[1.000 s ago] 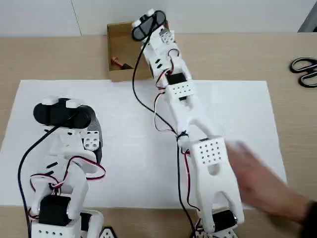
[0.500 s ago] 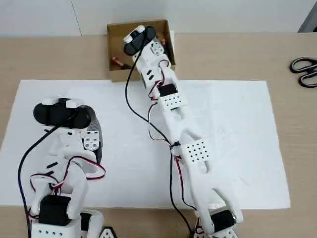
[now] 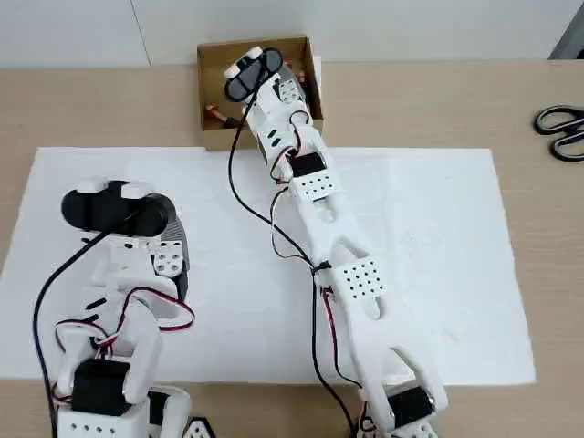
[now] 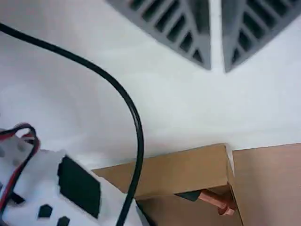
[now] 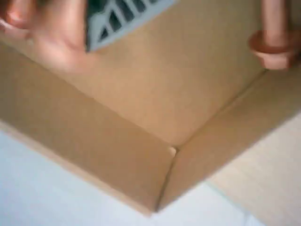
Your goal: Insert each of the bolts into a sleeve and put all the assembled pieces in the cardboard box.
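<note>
The cardboard box (image 3: 208, 137) stands at the table's far edge, with an orange bolt in a black sleeve (image 3: 216, 113) lying in it. My right arm stretches across the paper, and its gripper (image 3: 260, 87) hangs over the box. In the right wrist view the gripper (image 5: 80, 28) is inside the box (image 5: 141, 117), one grey finger (image 5: 117, 19) pressed against a blurred orange bolt (image 5: 47, 28). Another bolt (image 5: 275, 37) lies by the box wall. My left gripper (image 3: 178, 246) rests folded near the left; its fingertips (image 4: 216, 68) stand together over white paper with nothing between them. Its view also catches the box (image 4: 188, 169) and a sleeved bolt (image 4: 214, 200).
A large white paper sheet (image 3: 438, 210) covers the middle of the wooden table. Scissors (image 3: 564, 130) lie at the far right edge. A black cable (image 4: 134, 122) from the right arm hangs in front of the box.
My right gripper has drawn back from the box's far rim and down into the box. A person's hand that was beside the right arm's base a second ago has left. The left arm has kept still.
</note>
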